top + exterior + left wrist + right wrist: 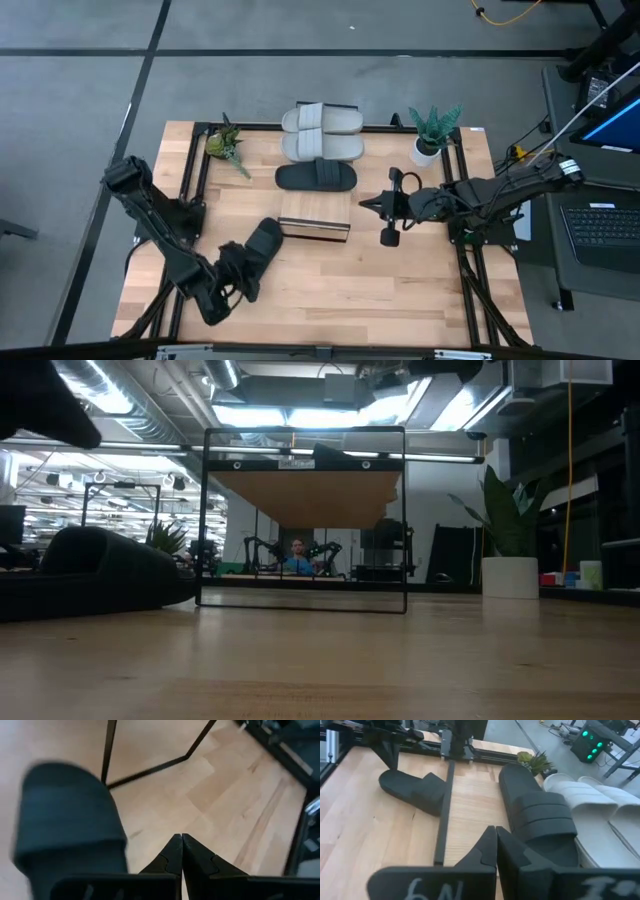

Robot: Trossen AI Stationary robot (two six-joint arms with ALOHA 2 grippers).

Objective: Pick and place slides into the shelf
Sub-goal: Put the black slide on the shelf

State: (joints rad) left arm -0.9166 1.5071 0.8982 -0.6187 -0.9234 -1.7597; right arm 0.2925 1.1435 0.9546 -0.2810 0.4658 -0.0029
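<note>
The shelf (314, 212) stands mid-table, running from the far edge toward the near side, and its dark frame (300, 605) shows in the low view. Two light grey slides (322, 120) (322, 147) and one black slide (316, 177) lie side by side on its wood top (470, 802). The second black slide (262, 243) (65, 820) rests on the table, left of the shelf's near end. My left gripper (181, 840) (238, 272) is shut, just beside this slide. My right gripper (495, 832) (366, 204) is shut and hovers right of the shelf, pointing at the black slide (540, 817) on it.
A small plant (228, 145) lies near the far-left corner, and a white potted plant (432, 135) stands at the far right. Dark frame rails (195, 170) edge the table. Bare tabletop (360, 290) lies along the near side. A laptop (605, 225) sits beyond the right edge.
</note>
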